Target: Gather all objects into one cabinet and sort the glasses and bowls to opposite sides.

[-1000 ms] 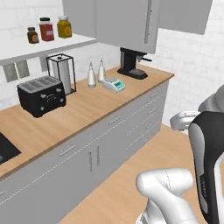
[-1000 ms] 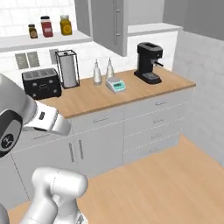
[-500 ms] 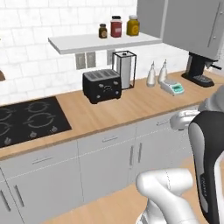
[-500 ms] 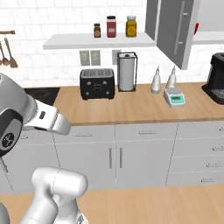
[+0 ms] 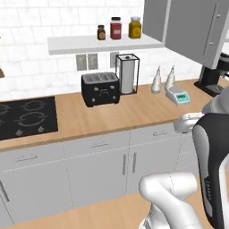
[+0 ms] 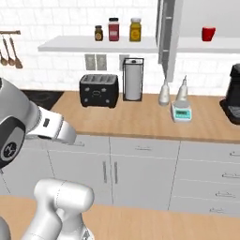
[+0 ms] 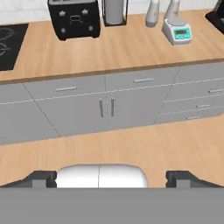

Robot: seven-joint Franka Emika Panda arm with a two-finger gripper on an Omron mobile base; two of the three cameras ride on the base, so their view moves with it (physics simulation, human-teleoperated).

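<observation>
Kitchen wall has swung across both base views: the base is driving, nothing on the counter moved.

Small red cup [image 6: 208,33] sits on the white shelf inside the open upper cabinet [image 6: 167,33], at 1 o'clock in the right base view; a second ago that spot was partly hidden behind the cabinet door. Below it run the scale [image 6: 181,112], paper-towel holder [image 6: 133,78] and toaster [image 6: 99,90] on the counter [image 6: 140,124]. Hand [image 7: 111,177] points at the floor, fingers wide apart, holding nothing. Gathering looks barely begun.
</observation>
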